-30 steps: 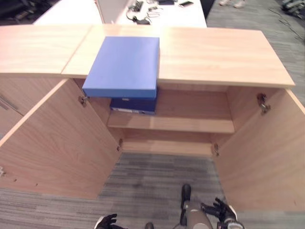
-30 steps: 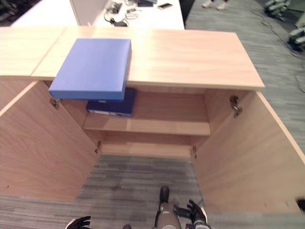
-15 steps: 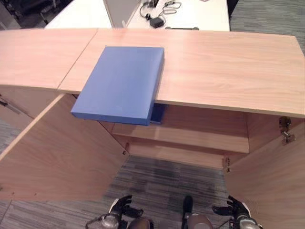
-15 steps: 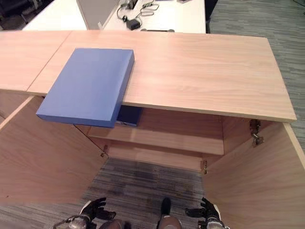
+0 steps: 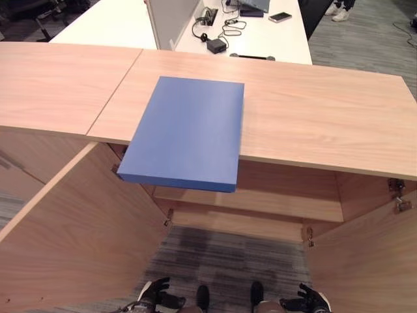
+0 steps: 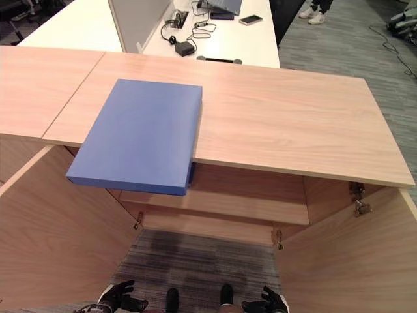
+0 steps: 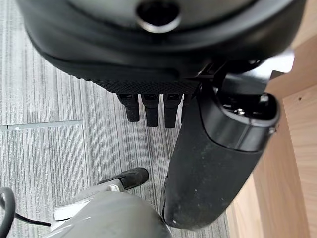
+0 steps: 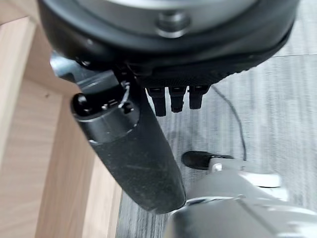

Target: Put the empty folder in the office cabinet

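The blue folder [image 5: 186,130] lies flat on the wooden top of the office cabinet [image 5: 313,104], on the left part of that top. Its near edge sticks out past the front edge of the top, so this part hangs over the open inside of the cabinet. No hand touches it.

The cabinet stands open. The left door [image 5: 71,228] swings out toward 7 o'clock and the right door [image 5: 365,261] toward 5 o'clock. Inside, a wooden shelf [image 5: 260,202] runs across under the top. In the right eye view a small piece of a darker blue thing [image 6: 191,175] shows on this shelf, just under the overhanging corner of the folder; I cannot tell what it is.

Behind the cabinet, at 12 o'clock, there is a white bench [image 5: 215,29] with a grey divider panel [image 5: 171,16], a black adapter with cables [image 5: 214,44] and a phone [image 5: 279,17] on it. The floor [image 5: 221,254] in front of the cabinet is a grey striped carpet.

The left hand [image 5: 154,297] is low at 7 o'clock, above the carpet and well apart from the folder. In the left wrist view its fingers [image 7: 148,108] are straight and hold nothing. The right hand [image 5: 311,302] is low at 5 o'clock, near the right door. Its fingers [image 8: 177,98] are also straight and empty.
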Robot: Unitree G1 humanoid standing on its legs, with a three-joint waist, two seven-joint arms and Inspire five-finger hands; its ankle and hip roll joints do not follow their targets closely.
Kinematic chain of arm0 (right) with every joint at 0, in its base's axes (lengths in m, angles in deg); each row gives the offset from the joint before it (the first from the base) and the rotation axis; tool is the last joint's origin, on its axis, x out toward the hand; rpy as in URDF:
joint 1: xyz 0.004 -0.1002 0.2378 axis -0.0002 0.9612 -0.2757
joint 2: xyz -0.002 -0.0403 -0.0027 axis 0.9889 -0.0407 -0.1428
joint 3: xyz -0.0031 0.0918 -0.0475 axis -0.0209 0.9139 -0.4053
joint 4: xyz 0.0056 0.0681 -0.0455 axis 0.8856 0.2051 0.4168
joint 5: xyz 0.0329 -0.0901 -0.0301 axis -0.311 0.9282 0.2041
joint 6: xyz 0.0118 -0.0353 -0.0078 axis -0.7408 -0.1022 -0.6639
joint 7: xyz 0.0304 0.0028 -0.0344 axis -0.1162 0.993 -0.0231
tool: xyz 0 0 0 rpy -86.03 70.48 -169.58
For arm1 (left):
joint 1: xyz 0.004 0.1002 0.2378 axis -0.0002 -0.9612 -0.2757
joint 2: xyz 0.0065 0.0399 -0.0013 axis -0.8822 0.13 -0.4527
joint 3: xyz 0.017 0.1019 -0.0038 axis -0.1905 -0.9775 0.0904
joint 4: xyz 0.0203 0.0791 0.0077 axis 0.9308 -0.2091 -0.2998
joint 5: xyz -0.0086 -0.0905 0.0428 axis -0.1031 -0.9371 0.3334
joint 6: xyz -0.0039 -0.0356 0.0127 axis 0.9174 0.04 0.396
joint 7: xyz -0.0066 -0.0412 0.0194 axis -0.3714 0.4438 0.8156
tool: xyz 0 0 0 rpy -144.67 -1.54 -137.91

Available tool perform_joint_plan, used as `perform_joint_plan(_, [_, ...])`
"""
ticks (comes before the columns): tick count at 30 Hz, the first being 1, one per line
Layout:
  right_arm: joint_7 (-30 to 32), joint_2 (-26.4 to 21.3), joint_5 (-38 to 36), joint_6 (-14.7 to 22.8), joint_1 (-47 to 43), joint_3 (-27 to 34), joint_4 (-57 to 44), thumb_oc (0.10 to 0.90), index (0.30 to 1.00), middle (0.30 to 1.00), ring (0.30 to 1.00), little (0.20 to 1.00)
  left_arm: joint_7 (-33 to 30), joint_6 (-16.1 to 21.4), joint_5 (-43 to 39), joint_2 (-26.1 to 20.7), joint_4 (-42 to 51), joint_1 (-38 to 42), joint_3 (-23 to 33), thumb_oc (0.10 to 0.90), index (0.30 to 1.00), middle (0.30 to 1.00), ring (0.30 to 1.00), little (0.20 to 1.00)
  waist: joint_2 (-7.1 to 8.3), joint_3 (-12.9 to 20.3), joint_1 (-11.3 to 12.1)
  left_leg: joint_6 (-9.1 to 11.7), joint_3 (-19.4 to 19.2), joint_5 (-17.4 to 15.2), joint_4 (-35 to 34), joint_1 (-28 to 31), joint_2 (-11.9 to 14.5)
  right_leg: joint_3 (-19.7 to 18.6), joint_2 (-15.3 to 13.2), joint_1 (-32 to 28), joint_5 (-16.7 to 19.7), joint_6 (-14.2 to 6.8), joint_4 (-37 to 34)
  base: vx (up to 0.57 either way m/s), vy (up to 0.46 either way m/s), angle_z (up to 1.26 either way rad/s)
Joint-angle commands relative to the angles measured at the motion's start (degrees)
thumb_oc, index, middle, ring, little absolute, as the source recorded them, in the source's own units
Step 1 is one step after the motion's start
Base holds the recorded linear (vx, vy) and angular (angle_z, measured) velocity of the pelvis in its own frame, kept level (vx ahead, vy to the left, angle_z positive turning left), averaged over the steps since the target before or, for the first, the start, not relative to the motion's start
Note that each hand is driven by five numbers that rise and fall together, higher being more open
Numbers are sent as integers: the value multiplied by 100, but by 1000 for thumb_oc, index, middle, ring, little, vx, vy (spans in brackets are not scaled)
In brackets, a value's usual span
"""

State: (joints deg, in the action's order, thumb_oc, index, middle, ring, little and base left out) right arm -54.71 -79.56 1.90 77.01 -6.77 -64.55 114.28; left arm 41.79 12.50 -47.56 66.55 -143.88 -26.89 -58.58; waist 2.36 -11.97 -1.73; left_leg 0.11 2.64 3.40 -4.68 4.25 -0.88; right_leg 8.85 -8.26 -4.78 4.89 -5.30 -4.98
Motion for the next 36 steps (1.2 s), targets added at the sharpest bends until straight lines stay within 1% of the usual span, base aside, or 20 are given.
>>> perform_joint_plan(1, [47,-153,198,126,-103,-142,-32,800,900,900,900,900,-128,129,-69,-55,-81,96,15,800,900,900,900,900,-21,67,98,81,-78,-683,109,272,99,-41,314,112,-420,-185,200,29,63,-8])
perform_joint_plan(4, [43,-123,202,128,-141,-161,14,800,900,900,900,900,-130,151,-33,-7,-134,72,-27,800,900,900,900,900,-1,94,119,46,-77,-686,62,317,88,-41,304,98,-436,-209,234,16,62,-5])
perform_joint_plan(7, [51,-116,208,149,-134,-184,17,800,900,900,900,900,-263,252,-33,-88,105,138,-32,800,900,900,900,900,17,140,140,37,-72,-687,21,349,87,-30,294,82,-440,-227,241,12,45,-1])
perform_joint_plan(8, [68,-115,191,203,-110,-185,-61,800,900,900,900,900,-523,387,-6,-372,600,311,56,800,900,900,900,900,14,164,149,47,-55,-664,5,352,89,1,291,80,-446,-232,258,45,50,2])
perform_joint_plan(9, [-78,-182,208,172,-182,-324,-97,800,900,900,900,900,-557,239,107,-1004,307,1369,-107,800,900,900,900,900,22,258,26,70,-114,-603,-23,362,93,-51,282,113,-415,-246,266,20,41,17])
perform_joint_plan(10, [119,-220,211,296,-34,-142,-292,800,900,900,900,900,-765,358,647,-1153,2994,90,170,800,900,900,900,900,1,205,202,52,-52,-599,-4,351,68,27,268,75,-405,-251,264,-62,-20,25])
perform_joint_plan(11, [122,-170,228,417,148,142,-468,800,900,900,900,900,-593,532,1163,-1358,4905,-1107,649,800,900,900,900,900,21,144,426,52,102,-551,21,243,49,147,250,103,-392,-263,259,-50,-78,-6])
perform_joint_plan(12, [83,-131,282,440,277,216,-496,800,900,900,900,900,-533,604,1396,-1489,5444,-1523,959,800,900,900,900,900,25,147,507,71,176,-636,12,294,73,218,281,10,-466,-272,214,-12,-121,16])
perform_joint_plan(13, [73,-120,406,468,387,206,-491,800,900,900,900,900,-665,822,1740,-1495,5657,-1731,1101,800,900,900,900,900,57,180,587,89,227,-652,5,295,72,306,274,-59,-486,-280,148,64,-88,84])
perform_joint_plan(14, [63,-126,458,473,421,150,-481,800,900,900,900,900,-853,903,1894,-1487,5720,-1718,1133,800,900,900,900,900,70,195,612,99,251,-658,1,303,71,350,273,-102,-488,-283,104,27,-63,115])
perform_joint_plan(15, [70,-140,526,483,429,69,-488,800,900,900,900,900,-1130,925,2041,-1459,5902,-1687,1209,800,900,900,900,900,83,201,667,114,291,-644,-3,292,71,421,278,-144,-495,-280,63,-1,-65,95])
perform_joint_plan(16, [93,-145,538,486,441,65,-486,800,900,900,900,900,-1275,927,2140,-1440,6302,-1744,1424,800,900,900,900,900,93,189,761,141,359,-612,-8,263,72,513,280,-165,-507,-270,43,-16,-74,15])
perform_joint_plan(18, [124,-144,525,508,435,35,-472,800,900,900,900,900,-1488,1018,2363,-1538,6814,-1850,1705,800,900,900,900,900,107,188,841,184,441,-593,-6,230,79,642,269,-194,-520,-267,19,-29,-78,10])
perform_joint_plan(21, [157,-158,479,507,400,0,-462,800,900,900,900,900,-1652,1086,2239,-1452,7293,-1875,1973,800,900,900,900,900,91,177,952,212,526,-574,-1,214,79,760,276,-239,-547,-248,6,-24,-53,38])
perform_joint_plan(26, [198,-169,425,512,288,-42,-425,800,900,900,900,900,-1789,1168,2147,-1420,7749,-1850,2091,800,900,900,900,900,29,157,1037,248,647,-524,3,189,84,887,274,-286,-593,-226,-2,-13,-29,8])
perform_joint_plan(31, [217,-181,457,500,305,-56,-412,800,900,900,900,900,-1808,1170,2068,-1373,7881,-1885,2098,800,900,900,900,900,-9,156,1049,253,690,-509,2,182,76,944,277,-297,-602,-213,-2,-7,-8,2])
perform_joint_plan(36, [234,-199,459,509,330,-55,-379,800,900,900,900,900,-1878,1211,2149,-1445,8085,-1865,2161,800,900,900,900,900,-21,175,1037,260,692,-509,-3,183,85,955,290,-309,-620,-208,-2,0,-6,5])
